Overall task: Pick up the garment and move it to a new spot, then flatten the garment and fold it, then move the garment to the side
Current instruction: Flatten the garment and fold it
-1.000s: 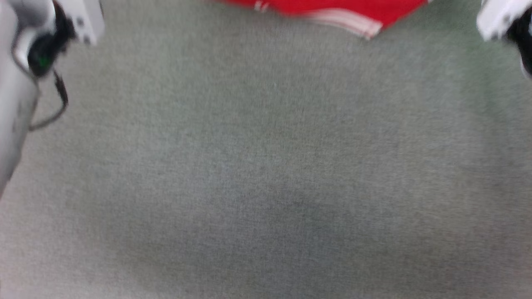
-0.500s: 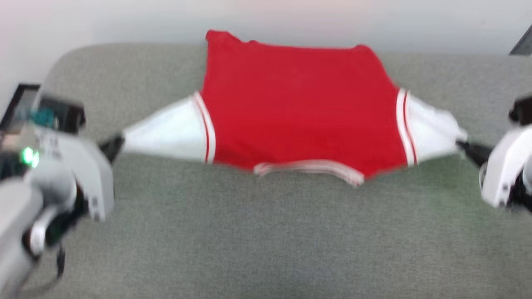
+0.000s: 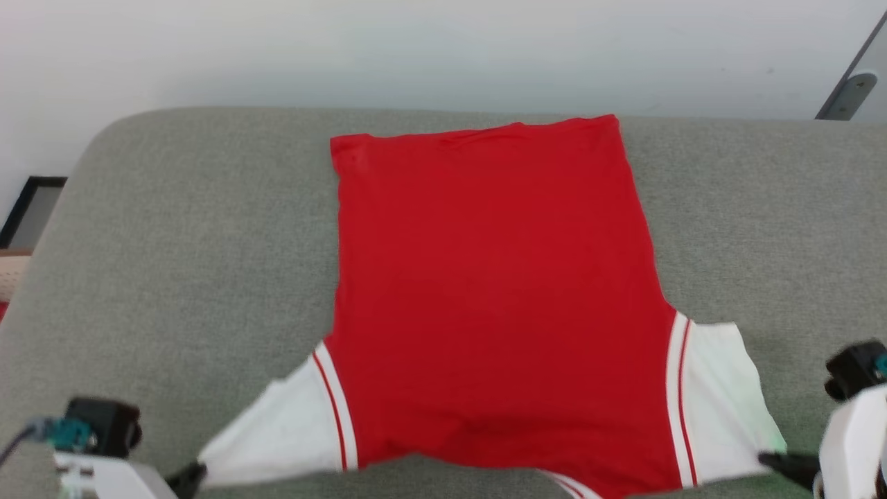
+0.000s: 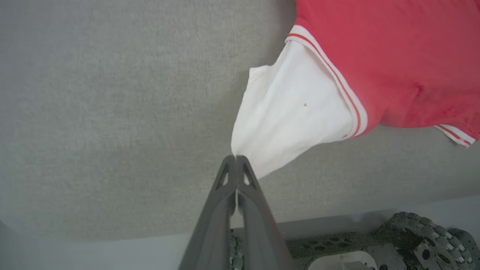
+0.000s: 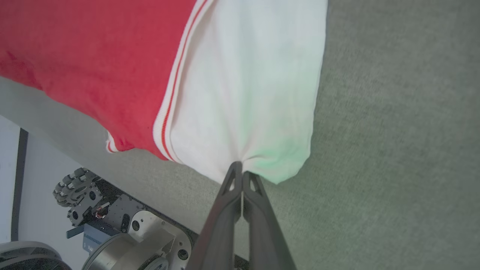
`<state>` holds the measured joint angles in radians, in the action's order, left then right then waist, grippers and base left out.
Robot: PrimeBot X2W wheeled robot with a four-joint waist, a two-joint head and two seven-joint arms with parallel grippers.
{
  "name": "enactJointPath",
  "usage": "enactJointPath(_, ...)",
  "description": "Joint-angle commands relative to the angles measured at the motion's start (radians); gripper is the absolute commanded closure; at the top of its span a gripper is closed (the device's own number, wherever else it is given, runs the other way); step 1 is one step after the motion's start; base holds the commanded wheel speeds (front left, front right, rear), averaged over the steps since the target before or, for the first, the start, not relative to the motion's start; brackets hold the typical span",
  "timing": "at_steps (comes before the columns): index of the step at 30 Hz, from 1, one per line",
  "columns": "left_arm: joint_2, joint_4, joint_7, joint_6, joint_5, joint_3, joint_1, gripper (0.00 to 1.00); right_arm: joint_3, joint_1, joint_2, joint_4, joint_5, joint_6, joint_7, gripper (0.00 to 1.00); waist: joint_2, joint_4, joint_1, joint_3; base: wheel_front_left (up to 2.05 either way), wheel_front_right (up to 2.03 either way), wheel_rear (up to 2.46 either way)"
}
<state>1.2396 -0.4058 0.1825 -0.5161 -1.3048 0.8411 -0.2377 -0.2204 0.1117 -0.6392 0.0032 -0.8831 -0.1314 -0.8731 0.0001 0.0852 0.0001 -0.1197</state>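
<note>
The garment (image 3: pixel 492 291), a red T-shirt with white sleeves and striped trim, lies spread plain side up on the grey table (image 3: pixel 173 242), hem at the far side, collar toward me. My left gripper (image 3: pixel 190 478) is shut on the tip of one white sleeve (image 4: pixel 285 112) at the lower left. At the lower right, my right gripper (image 3: pixel 776 461) is shut on the other white sleeve (image 5: pixel 247 82). In the wrist views each pair of dark fingers (image 4: pixel 236 176) pinches the sleeve cloth at its edge (image 5: pixel 242 176). No lettering is visible.
A pale wall (image 3: pixel 443 48) runs behind the table's rounded far edge. A dark frame (image 3: pixel 28 208) stands on the floor at the left. My wheeled base (image 5: pixel 112 221) shows under the table's near edge.
The head view has swung up from the bare tabletop to the whole shirt. The shirt body now lies stretched out longer and flatter than half a second ago, both grippers holding the sleeves.
</note>
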Motion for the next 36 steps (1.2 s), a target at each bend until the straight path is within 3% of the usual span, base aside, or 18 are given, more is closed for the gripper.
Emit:
enactJointPath(1,0.006,-0.019,-0.014,-0.013,-0.015,0.003,0.031,1.0,0.037,-0.045,0.012,-0.033,0.01,0.002,-0.032,1.0,-0.0001,0.006,-0.0001,-0.008,0.0,0.0,0.0)
enactJointPath(7,-0.009,-0.054,-0.078,-0.036,-0.061,0.015,0.119,1.0,0.173,-0.209,0.093,-0.182,0.067,0.002,-0.194,1.0,-0.0001,0.022,-0.0001,-0.03,0.0,0.0,0.0)
enactJointPath(15,-0.089,0.018,-0.111,-0.001,-0.024,0.033,0.098,1.0,0.188,-0.201,0.213,-0.209,0.221,0.002,-0.219,1.0,-0.0001,0.03,-0.0001,-0.052,0.0,0.0,0.0)
enactJointPath(17,-0.106,0.03,-0.109,0.007,-0.015,0.035,0.086,1.0,0.174,-0.183,0.223,-0.184,0.271,0.002,-0.203,0.78,-0.0001,0.03,-0.0001,-0.058,0.0,0.0,0.0)
enactJointPath(18,-0.113,0.036,-0.106,0.007,-0.01,0.038,0.082,1.0,0.164,-0.177,0.232,-0.168,0.284,0.002,-0.198,0.76,-0.0001,0.03,-0.0001,-0.06,0.0,0.0,0.0)
enactJointPath(19,-0.121,0.041,-0.107,0.013,-0.006,0.038,0.075,1.0,0.156,-0.167,0.239,-0.152,0.298,0.002,-0.189,0.59,-0.0001,0.03,-0.0001,-0.062,0.0,0.0,0.0)
enactJointPath(20,-0.127,0.045,-0.107,0.014,-0.001,0.039,0.069,1.0,0.153,-0.154,0.242,-0.136,0.309,0.002,-0.178,0.0,-0.0001,0.03,-0.0001,-0.064,0.0,0.0,0.0)
enactJointPath(27,-0.152,0.062,-0.106,0.022,0.021,0.046,0.049,1.0,0.152,-0.113,0.239,-0.144,0.294,0.002,-0.198,0.0,-0.0001,0.037,-0.0001,-0.064,0.0,0.0,0.0)
enactJointPath(36,-0.173,0.048,-0.119,0.022,0.038,0.051,0.042,1.0,0.337,-0.055,0.277,-0.372,0.213,0.002,-0.361,0.0,-0.0001,0.06,-0.0001,-0.067,0.0,0.0,0.0)
